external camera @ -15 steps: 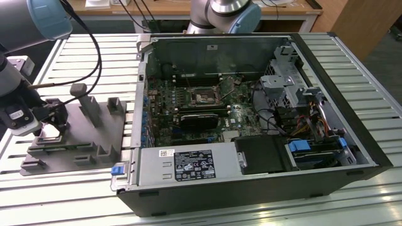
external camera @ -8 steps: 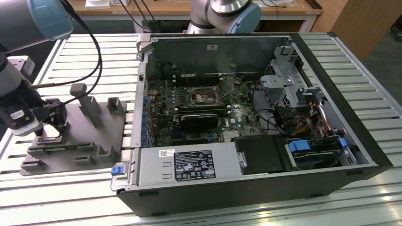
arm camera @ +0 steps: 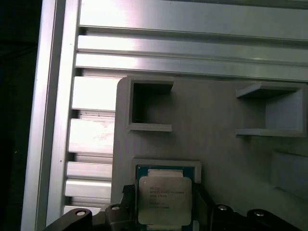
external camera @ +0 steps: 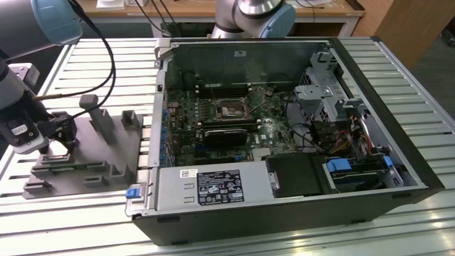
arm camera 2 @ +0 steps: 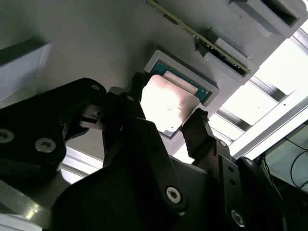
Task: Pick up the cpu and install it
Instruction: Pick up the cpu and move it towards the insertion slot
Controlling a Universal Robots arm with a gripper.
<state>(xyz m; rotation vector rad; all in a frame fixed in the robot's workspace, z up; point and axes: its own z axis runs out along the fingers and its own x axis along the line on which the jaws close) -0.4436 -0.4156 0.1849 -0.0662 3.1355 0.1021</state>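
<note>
The grey robot arm (external camera: 21, 24) bends down at the exterior view's left; its wrist (external camera: 13, 93) stands vertical; the black hand (external camera: 58, 147) points straight down, held low; the second wrist view shows the hand (arm camera 2: 166, 101) with dark bolted linkages.

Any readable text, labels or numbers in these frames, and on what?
The cpu: several printed lines on its metal top, too blurred to read.
The power supply label: dense print and symbols, too small to read.
The small white sticker beside it: too small to read.
Nothing legible.

I see slatted aluminium table (external camera: 398, 224) underneath; wooden desk (external camera: 199, 8) behind; wooden panel (external camera: 398, 16), dark floor (external camera: 437, 69) beyond.
</note>
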